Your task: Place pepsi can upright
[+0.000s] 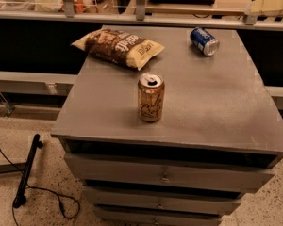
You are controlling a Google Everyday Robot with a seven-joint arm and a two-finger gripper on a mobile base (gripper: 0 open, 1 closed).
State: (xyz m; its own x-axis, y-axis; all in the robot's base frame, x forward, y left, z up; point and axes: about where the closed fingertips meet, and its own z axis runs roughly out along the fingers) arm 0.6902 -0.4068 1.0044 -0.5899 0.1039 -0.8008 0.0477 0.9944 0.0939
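The blue pepsi can [203,40] lies on its side near the far right corner of the grey cabinet top [217,107], its silver end facing front right. A tan-gold can [151,97] with cursive script stands upright near the middle of the top, opened. The gripper is partly in view at the top right edge.
A brown and yellow chip bag [119,46] lies at the far left of the top. The cabinet has drawers [165,175] below. A rail and a glass counter [146,13] run behind. A black pole with a cable [27,175] lies on the floor at left.
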